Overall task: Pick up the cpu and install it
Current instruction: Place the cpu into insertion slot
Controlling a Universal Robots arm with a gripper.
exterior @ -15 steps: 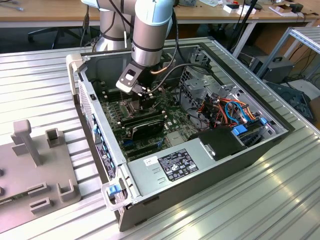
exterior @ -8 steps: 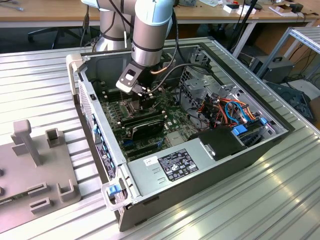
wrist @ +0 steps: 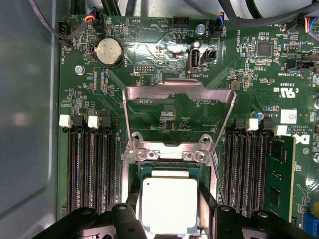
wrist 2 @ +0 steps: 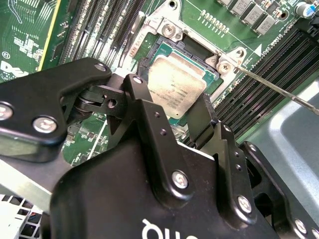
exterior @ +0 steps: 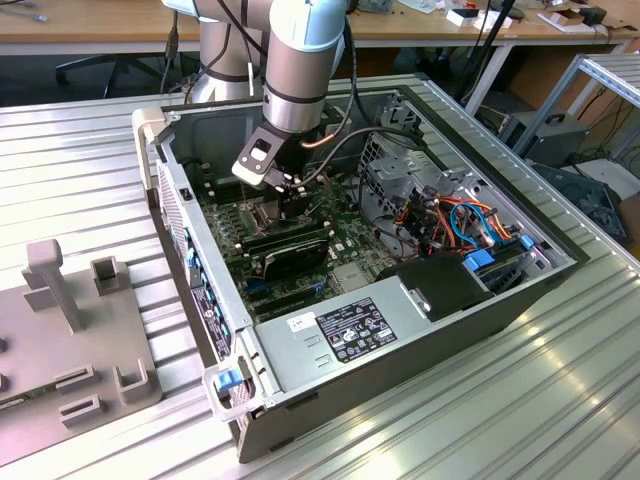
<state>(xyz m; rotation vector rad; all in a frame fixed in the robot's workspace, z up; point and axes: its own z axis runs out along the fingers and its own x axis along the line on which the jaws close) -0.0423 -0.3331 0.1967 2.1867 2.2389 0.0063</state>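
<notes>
The cpu (wrist: 169,201) is a flat square chip with a dull silver top, lying level over the dark socket (wrist: 169,155) on the green motherboard. The socket's hinged metal frame (wrist: 179,94) stands swung open beyond it. My gripper (wrist: 169,211) straddles the chip, with a black finger (wrist: 207,201) against each of two opposite edges. In the second wrist view the cpu (wrist 2: 177,84) sits between the same fingers (wrist 2: 202,119) of my gripper (wrist 2: 172,102), inside the socket (wrist 2: 169,32) opening. In the exterior view my gripper (exterior: 290,192) reaches down into the open computer case (exterior: 200,300).
Memory slots (wrist: 92,169) flank the socket on both sides. A thin metal lever (wrist 2: 279,89) sticks out beside the socket. A black graphics card (exterior: 285,250), a power supply (exterior: 350,335) and a cable-filled drive cage (exterior: 450,215) crowd the case. A grey fixture plate (exterior: 70,340) lies outside.
</notes>
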